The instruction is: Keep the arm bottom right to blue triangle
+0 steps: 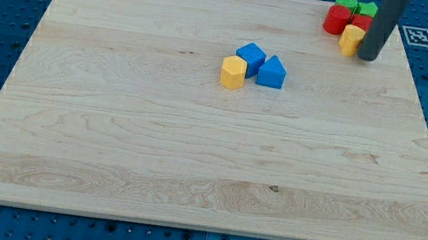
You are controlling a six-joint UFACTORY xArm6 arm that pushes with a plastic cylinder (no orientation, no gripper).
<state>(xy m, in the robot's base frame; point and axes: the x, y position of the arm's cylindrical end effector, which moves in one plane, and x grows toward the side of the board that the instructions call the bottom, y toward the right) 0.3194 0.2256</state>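
The blue triangle (272, 72) lies a little above the board's middle. It touches a blue cube (249, 57) on its left, and a yellow hexagon block (234, 71) sits just left of both. My tip (367, 57) is at the view's top right, far to the right of the blue triangle and slightly above it. The dark rod rises out of the top of the view. My tip touches a cluster of blocks there.
The cluster at the top right holds a yellow block (350, 39), two red blocks (336, 20) and two green blocks (346, 1). The wooden board (193, 150) lies on a blue pegboard. A marker tag (416, 36) sits right of the board.
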